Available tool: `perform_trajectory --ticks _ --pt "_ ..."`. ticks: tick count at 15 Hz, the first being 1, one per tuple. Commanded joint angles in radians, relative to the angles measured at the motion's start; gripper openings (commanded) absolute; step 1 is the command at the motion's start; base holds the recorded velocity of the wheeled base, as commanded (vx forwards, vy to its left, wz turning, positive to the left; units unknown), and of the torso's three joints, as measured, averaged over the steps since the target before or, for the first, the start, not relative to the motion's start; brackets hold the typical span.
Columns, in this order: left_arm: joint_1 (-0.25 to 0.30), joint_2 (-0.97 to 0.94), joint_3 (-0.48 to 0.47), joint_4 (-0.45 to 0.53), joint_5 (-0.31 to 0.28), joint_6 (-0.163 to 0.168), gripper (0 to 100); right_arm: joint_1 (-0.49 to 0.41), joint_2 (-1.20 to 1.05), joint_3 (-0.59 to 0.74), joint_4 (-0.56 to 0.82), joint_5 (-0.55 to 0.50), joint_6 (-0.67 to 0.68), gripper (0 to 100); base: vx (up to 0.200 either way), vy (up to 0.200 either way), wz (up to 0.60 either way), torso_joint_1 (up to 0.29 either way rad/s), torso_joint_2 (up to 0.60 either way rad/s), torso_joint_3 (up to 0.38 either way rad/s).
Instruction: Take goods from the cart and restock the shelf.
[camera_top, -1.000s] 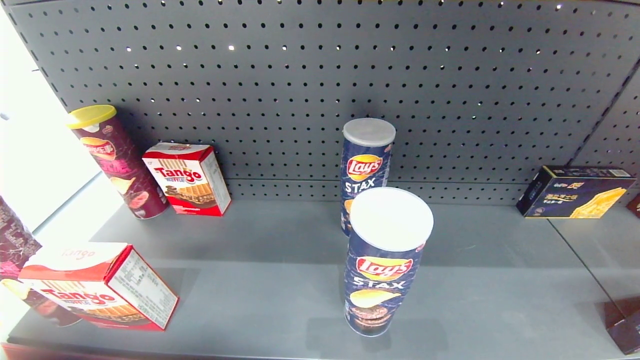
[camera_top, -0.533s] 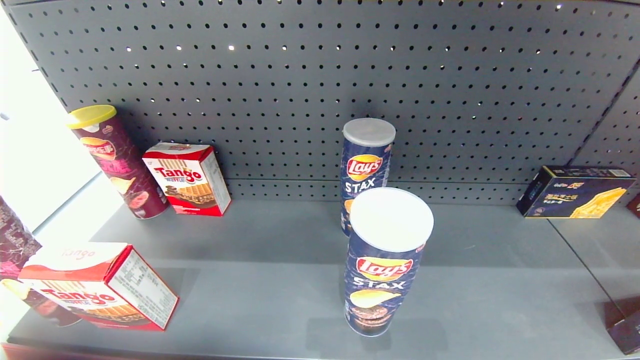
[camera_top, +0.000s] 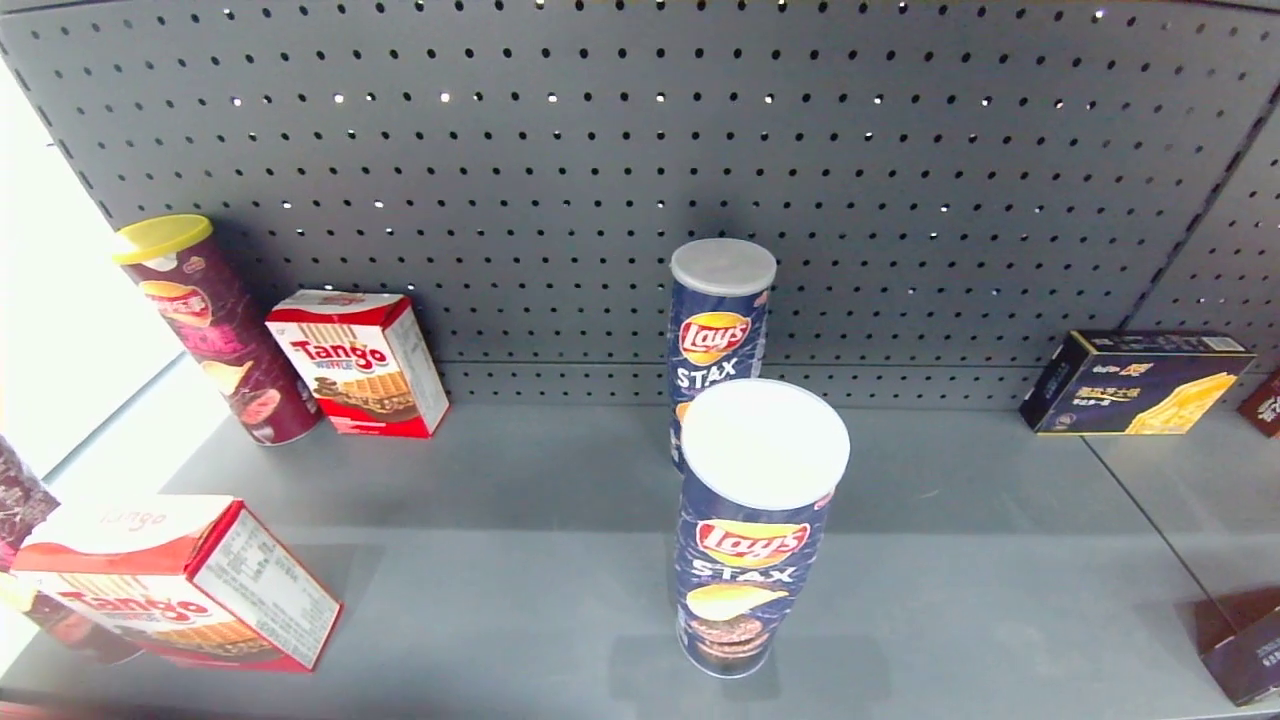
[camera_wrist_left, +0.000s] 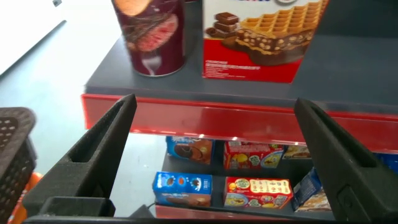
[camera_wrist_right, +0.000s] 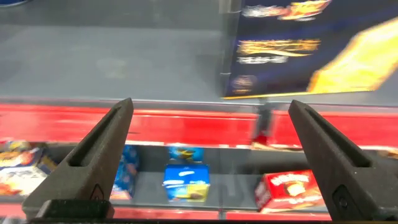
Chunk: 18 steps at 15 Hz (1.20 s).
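On the grey shelf (camera_top: 520, 510) two blue chip cans stand upright in the middle, one at the front (camera_top: 755, 530) and one behind it (camera_top: 718, 330). A maroon can with a yellow lid (camera_top: 215, 330) and a red wafer box (camera_top: 360, 365) stand at the back left. Another red wafer box (camera_top: 170, 585) sits at the front left. My left gripper (camera_wrist_left: 214, 102) is open and empty, below the shelf's red front edge (camera_wrist_left: 249, 118), facing the maroon can (camera_wrist_left: 152, 31) and wafer box (camera_wrist_left: 261, 37). My right gripper (camera_wrist_right: 211, 104) is open and empty before a dark blue box (camera_wrist_right: 311, 50).
A dark blue box (camera_top: 1135, 382) stands at the back right and a dark box (camera_top: 1245, 650) at the front right corner. A pegboard wall (camera_top: 640, 150) backs the shelf. Lower shelves hold small snack boxes (camera_wrist_left: 249, 190) (camera_wrist_right: 186, 180). Free room lies between the cans and the side items.
The whole head picture has shifted slightly, so the camera moved. The goods on the shelf keep their places.
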Motion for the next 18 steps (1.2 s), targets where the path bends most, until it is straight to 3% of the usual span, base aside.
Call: perform_trajectory --ticks 1,18 --pt "0.001 0.001 0.0 0.0 0.001 0.001 100 0.002 0.002 0.0 0.001 0.0 0.0 100 0.0 0.0 0.0 0.0 0.0 0.0" --pt "0.001 0.001 0.0 0.0 0.001 0.001 100 0.002 0.002 0.0 0.001 0.0 -0.002 100 -0.012 0.0 0.0 0.0 0.0 0.0"
